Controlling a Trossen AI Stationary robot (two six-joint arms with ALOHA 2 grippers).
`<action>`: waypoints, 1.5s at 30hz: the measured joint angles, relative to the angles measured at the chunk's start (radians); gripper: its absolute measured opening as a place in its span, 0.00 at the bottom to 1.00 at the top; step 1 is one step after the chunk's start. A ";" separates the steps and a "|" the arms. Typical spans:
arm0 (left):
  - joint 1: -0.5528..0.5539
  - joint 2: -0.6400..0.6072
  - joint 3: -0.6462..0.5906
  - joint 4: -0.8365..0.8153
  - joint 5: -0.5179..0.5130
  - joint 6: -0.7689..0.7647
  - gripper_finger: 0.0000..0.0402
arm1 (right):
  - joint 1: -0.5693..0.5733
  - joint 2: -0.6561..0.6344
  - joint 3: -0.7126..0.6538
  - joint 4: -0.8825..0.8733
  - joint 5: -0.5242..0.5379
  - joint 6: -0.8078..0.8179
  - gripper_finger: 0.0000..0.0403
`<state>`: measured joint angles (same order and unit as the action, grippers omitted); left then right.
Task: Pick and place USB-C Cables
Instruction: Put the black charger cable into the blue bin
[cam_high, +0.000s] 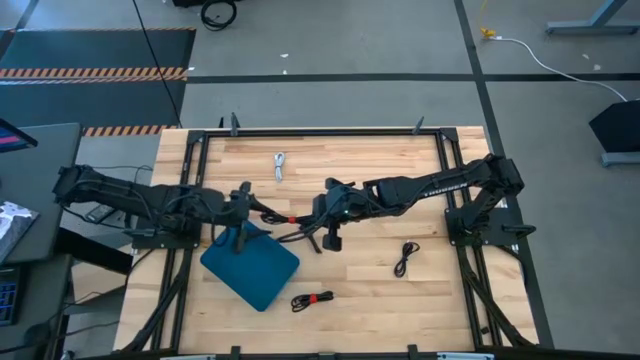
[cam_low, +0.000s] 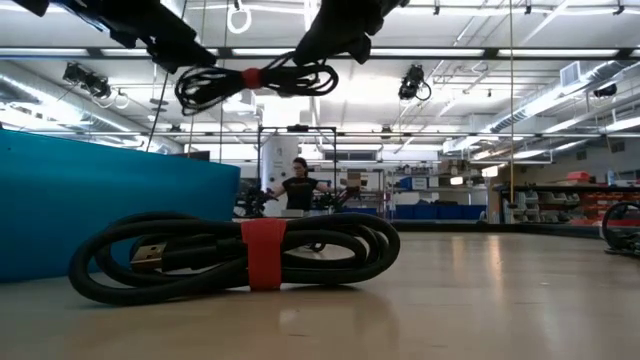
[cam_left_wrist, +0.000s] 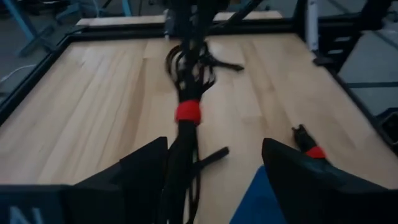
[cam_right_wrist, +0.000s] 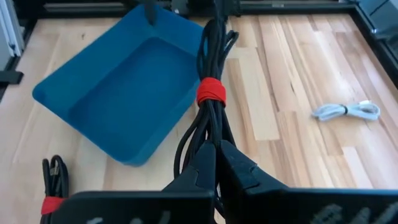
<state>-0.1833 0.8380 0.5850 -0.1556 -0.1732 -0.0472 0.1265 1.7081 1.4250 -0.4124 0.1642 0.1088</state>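
Above the table (cam_high: 380, 160) centre, a red-banded black cable (cam_high: 290, 217) is hanging in the air between both arms. Right gripper (cam_right_wrist: 216, 163) is clamping one end; left gripper (cam_left_wrist: 214, 171) is sitting spread wide around the other end. Blue tray (cam_high: 250, 267) is lying just below. Second red-banded cable (cam_high: 312, 299), black cable (cam_high: 405, 258) and white cable (cam_high: 279, 165) are lying on the table.

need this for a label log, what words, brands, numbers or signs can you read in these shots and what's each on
"N", a single white letter on the left gripper's body, cut off at the left wrist view's edge.
White lettering along the right arm in the high view: too small to read.
White marks on the right gripper's body: cut off, unreadable.
Nothing legible on the cables or the blue tray.
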 joint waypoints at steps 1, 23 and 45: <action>0.000 0.000 0.000 -0.016 -0.013 -0.016 0.67 | 0.001 0.000 0.000 0.009 0.000 -0.004 0.01; 0.001 0.001 0.000 -0.119 -0.067 -0.099 0.31 | 0.008 -0.001 0.000 0.072 -0.008 -0.054 0.02; -0.223 -0.001 0.000 -0.211 -0.077 -0.358 0.05 | 0.008 -0.001 0.000 -0.136 -0.023 -0.029 0.43</action>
<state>-0.4064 0.8375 0.5850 -0.3666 -0.2498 -0.4048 0.1349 1.7073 1.4250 -0.5485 0.1414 0.0796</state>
